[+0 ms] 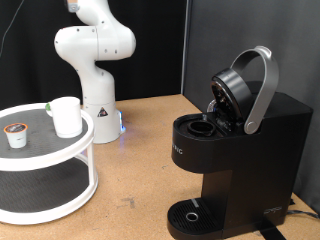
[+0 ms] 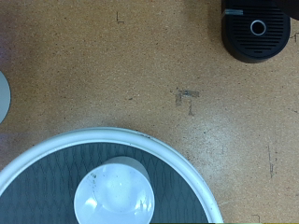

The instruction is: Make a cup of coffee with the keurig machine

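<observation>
The keurig machine stands at the exterior view's right, black and boxy, with its grey-handled lid raised and the pod chamber open. The white cup sits upright on the top tier of a round white stand at the exterior view's left, with a small brown-topped pod beside it. From high above, the wrist view shows the cup, the stand's rim and the machine's drip tray. No gripper shows in either view, since the arm runs out of frame at the top.
The stand has two tiers with dark mesh floors. The robot's white base stands behind it on the brown cork-like tabletop. Black curtains close off the back. A cable trails beside the machine.
</observation>
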You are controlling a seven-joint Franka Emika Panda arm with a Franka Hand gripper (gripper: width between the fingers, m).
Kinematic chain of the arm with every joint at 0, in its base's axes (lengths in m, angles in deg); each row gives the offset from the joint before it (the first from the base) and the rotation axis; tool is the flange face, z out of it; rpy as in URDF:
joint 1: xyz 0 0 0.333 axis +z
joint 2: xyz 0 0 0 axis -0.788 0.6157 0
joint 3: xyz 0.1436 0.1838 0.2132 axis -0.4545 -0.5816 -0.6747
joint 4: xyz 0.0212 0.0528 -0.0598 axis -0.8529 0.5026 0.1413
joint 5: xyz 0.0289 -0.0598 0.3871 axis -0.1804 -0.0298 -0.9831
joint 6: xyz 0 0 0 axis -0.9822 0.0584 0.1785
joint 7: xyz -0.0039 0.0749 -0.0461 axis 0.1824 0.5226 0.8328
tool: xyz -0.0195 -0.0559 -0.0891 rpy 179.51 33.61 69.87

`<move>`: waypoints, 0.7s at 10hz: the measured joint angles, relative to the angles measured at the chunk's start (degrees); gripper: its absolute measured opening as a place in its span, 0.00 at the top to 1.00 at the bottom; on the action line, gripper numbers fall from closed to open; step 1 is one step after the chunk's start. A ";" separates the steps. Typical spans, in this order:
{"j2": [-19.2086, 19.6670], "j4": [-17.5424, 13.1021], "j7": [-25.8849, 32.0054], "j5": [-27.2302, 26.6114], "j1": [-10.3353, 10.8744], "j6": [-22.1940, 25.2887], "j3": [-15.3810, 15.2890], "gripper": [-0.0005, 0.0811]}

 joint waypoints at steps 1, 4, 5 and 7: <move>-0.01 -0.45 1.94 0.42 -0.26 -0.01 1.91 0.01; 0.11 -1.94 6.75 4.35 -1.60 0.27 6.75 0.01; 0.55 -2.48 7.41 4.59 -1.81 0.47 7.41 0.01; 0.49 -2.04 7.74 4.58 -1.81 -0.65 7.54 0.01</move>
